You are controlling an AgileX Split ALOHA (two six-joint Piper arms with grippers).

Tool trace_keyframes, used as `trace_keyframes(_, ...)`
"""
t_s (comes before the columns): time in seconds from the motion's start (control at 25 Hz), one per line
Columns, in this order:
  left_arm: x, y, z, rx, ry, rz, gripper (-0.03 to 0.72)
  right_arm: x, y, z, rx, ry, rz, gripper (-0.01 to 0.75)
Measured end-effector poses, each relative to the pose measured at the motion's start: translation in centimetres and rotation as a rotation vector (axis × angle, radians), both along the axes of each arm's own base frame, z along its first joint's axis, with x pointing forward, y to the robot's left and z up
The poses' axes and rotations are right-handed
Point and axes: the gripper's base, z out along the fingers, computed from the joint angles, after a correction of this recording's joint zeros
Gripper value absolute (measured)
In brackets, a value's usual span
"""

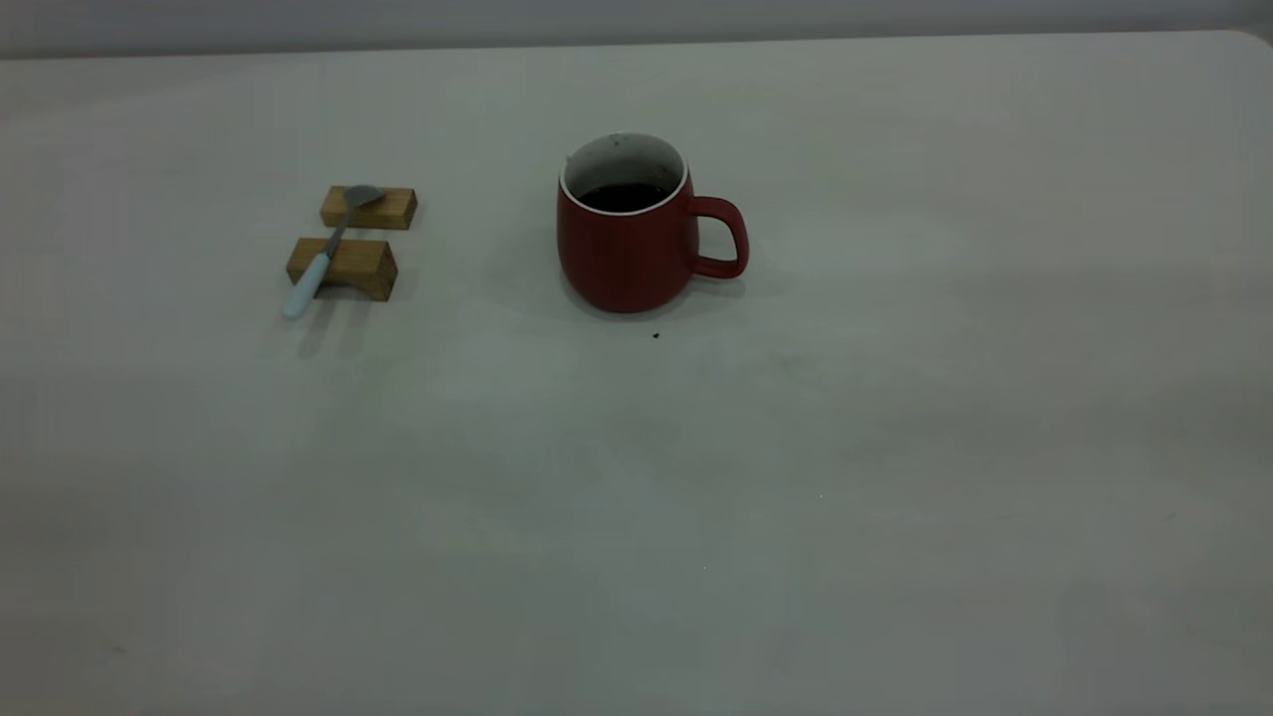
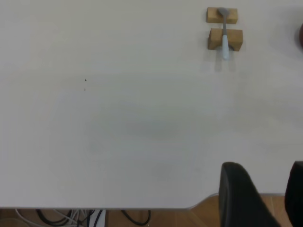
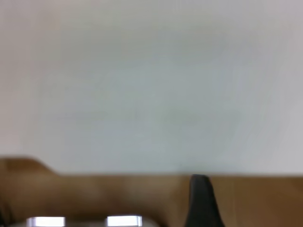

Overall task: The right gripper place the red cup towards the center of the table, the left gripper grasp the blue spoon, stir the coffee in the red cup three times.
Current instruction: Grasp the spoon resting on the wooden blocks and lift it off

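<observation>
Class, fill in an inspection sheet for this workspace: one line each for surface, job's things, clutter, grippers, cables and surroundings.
Surface: the table is off-white and matte, with a few tiny dark specks.
Job's things: the red cup stands upright near mid-table, handle toward the right arm's side, holding dark coffee. The blue spoon lies across two wooden blocks, bowl on the farther one.
Clutter: nothing seen beyond the blocks.
Grippers: the left gripper sits back at the table's near edge, its fingers apart. The right gripper also sits by the edge; one finger shows.
Cables: dark cables below the table edge.
Surroundings: a brown floor beyond the edge.
</observation>
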Motion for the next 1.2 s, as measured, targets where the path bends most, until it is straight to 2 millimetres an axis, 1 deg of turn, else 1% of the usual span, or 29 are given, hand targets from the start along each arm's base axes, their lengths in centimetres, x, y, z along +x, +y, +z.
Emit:
trace_keyframes(0.2,0.0,0.0,0.0,0.000,0.000,0.000,0.318,-2.9,-0.1,0.6,0.002,-0.196,-0.001,0.572)
trace_keyframes(0.32,0.0,0.0,0.0,0.000,0.000,0.000,0.318,-4.1,-0.2,0.7,-0.002,-0.281,-0.003,0.572)
trace_keyframes(0.4,0.0,0.0,0.0,0.000,0.000,0.000,0.318,-4.6,-0.2,0.6,-0.001,-0.311,-0.003,0.572)
trace_keyframes(1.2,0.0,0.0,0.0,0.000,0.000,0.000,0.318,-4.7,-0.1,0.6,0.005,-0.316,0.000,0.572)
